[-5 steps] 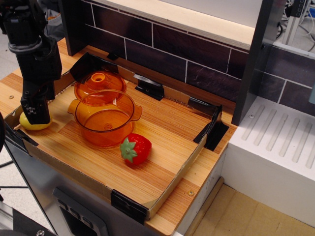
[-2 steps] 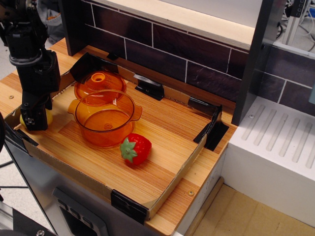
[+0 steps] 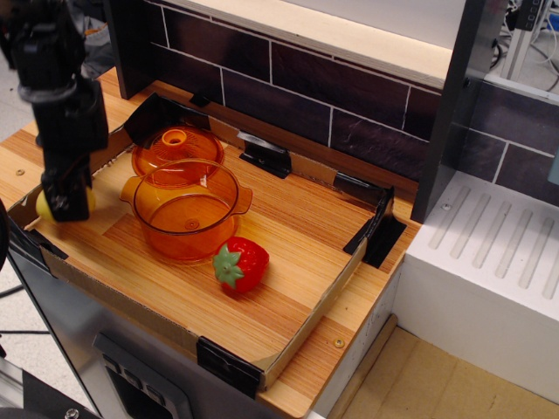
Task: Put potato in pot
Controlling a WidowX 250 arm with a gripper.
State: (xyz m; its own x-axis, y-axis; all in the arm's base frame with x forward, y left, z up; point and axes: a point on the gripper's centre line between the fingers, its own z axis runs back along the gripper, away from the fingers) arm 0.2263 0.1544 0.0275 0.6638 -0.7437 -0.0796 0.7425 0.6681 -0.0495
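The yellow potato (image 3: 42,206) is at the far left of the tray, mostly hidden behind my black gripper (image 3: 66,206). The fingers are closed around it, and only yellow slivers show on either side. It seems to be held on the tray floor. The translucent orange pot (image 3: 188,209) stands upright and empty to the right of the gripper, a short gap away.
The domed orange lid (image 3: 177,148) with its knob lies behind the pot, touching it. A red strawberry (image 3: 241,264) lies in front of the pot to the right. The wooden tray (image 3: 288,253) has low cardboard walls with black corner clips. A dark tiled wall stands behind it.
The gripper came down around the potato and closed on it. It has since come down slightly, with the potato staying about where it was.
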